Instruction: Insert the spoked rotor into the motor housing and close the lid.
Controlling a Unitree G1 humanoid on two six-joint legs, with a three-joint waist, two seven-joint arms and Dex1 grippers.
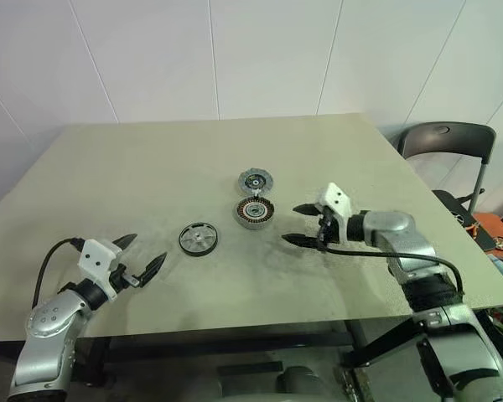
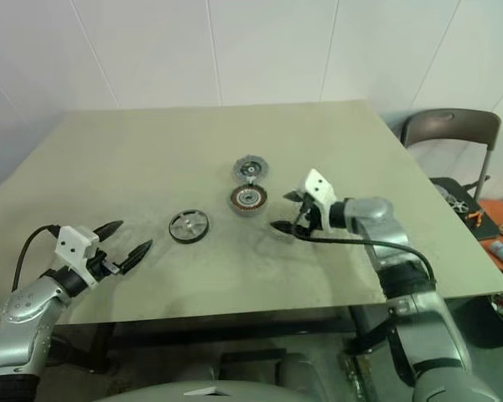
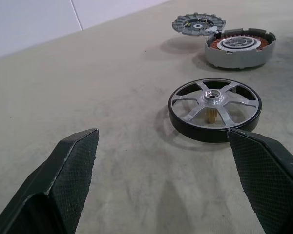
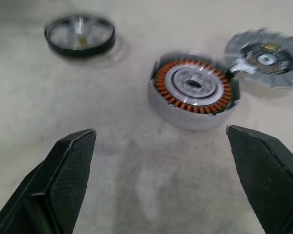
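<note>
Partly behind the motor housing point(image 3: 240, 48), the lid point(image 3: 198, 24) tilts.

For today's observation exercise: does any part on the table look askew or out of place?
Nothing stands out. The spoked rotor lies flat, apart from the open motor housing; the lid rests just behind it.

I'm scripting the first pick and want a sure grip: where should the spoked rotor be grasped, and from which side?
Probably across the black outer ring of the spoked rotor, coming from above with one finger outside the rim and one through a gap between spokes. It lies flat on the table, apart from the motor housing, so its thin edge offers little from the side. The open left gripper is nearest.
</note>
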